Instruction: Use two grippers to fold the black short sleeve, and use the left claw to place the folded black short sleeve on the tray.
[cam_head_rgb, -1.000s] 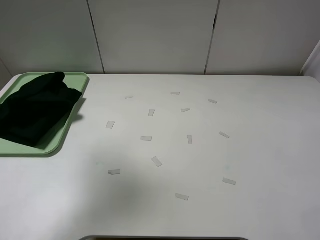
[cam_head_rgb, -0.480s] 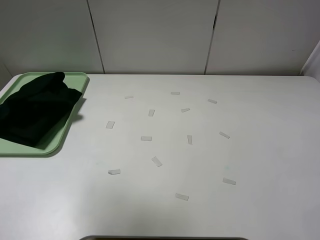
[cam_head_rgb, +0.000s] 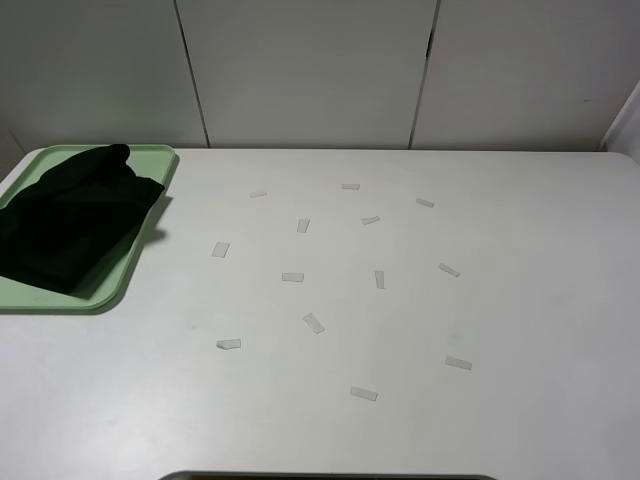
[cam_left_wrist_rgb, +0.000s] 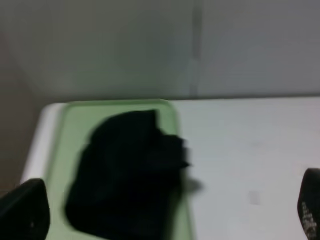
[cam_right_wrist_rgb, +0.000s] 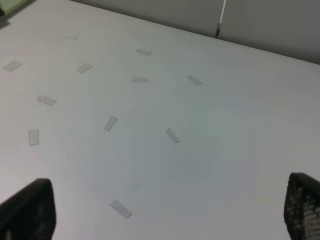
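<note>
Gaping wide and empty, the left end effector (cam_left_wrist_rgb: 160, 210) shows only its two dark fingertips at the margins of its wrist view, hanging over the desk (cam_head_rgb: 420, 320) and looking toward the tray (cam_left_wrist_rgb: 55, 150). The right end effector (cam_right_wrist_rgb: 165, 210) is likewise spread open with nothing between its tips, facing the scattered tape strips (cam_right_wrist_rgb: 111, 123) in the middle of the desk. Neither arm appears in the high view, so both seem pulled back clear of the work.

At the desk's far left corner the tray (cam_head_rgb: 150, 160) lies flat, and the shirt (cam_head_rgb: 70, 225) rests on it as a bunched black bundle. One edge of the shirt (cam_left_wrist_rgb: 130, 175) spills over the tray's rim toward the desk centre. Judging by this, the placing is done and the task looks essentially complete.
</note>
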